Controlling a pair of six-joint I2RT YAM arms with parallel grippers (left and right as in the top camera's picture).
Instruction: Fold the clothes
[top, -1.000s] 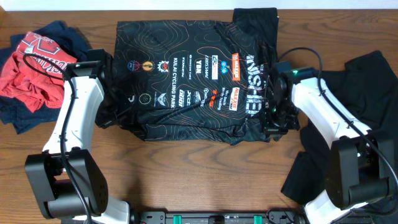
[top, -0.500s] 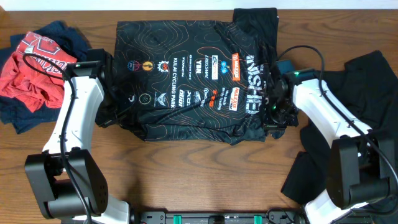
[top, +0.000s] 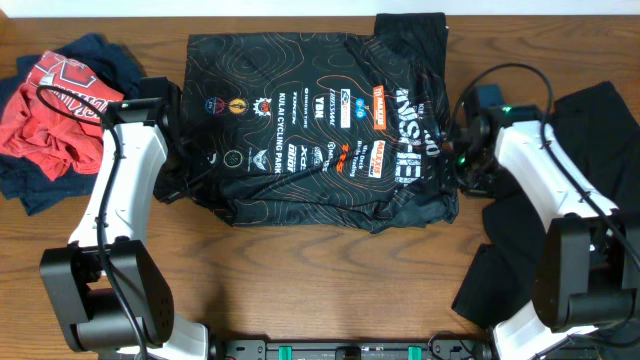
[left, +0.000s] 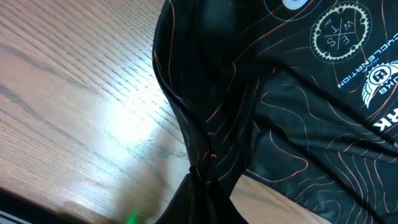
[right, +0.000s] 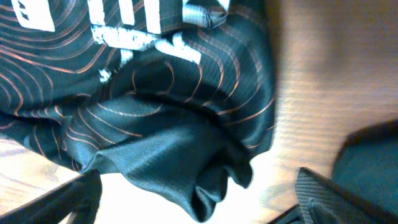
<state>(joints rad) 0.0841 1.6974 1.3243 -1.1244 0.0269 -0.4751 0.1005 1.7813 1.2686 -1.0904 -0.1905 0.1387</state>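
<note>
The black cycling jersey (top: 320, 130), printed with thin contour lines and small logos, lies spread across the middle of the table. My left gripper (top: 183, 165) sits at its left edge and is shut on a bunched fold of the jersey (left: 205, 149) that runs down into the jaws. My right gripper (top: 463, 160) is at the jersey's right edge, and its fingers (right: 328, 194) stand wide apart. A loose corner of the jersey (right: 205, 186) lies between them, and nothing grips it.
A heap of red and navy garments (top: 55, 110) lies at the far left. A plain black garment (top: 590, 150) lies at the right under my right arm and reaches toward the front edge. Bare wood (top: 320, 280) shows in front of the jersey.
My right gripper has opened, let go of the jersey's right edge, and shifted right and slightly back. The left arm and its hold are unchanged.
</note>
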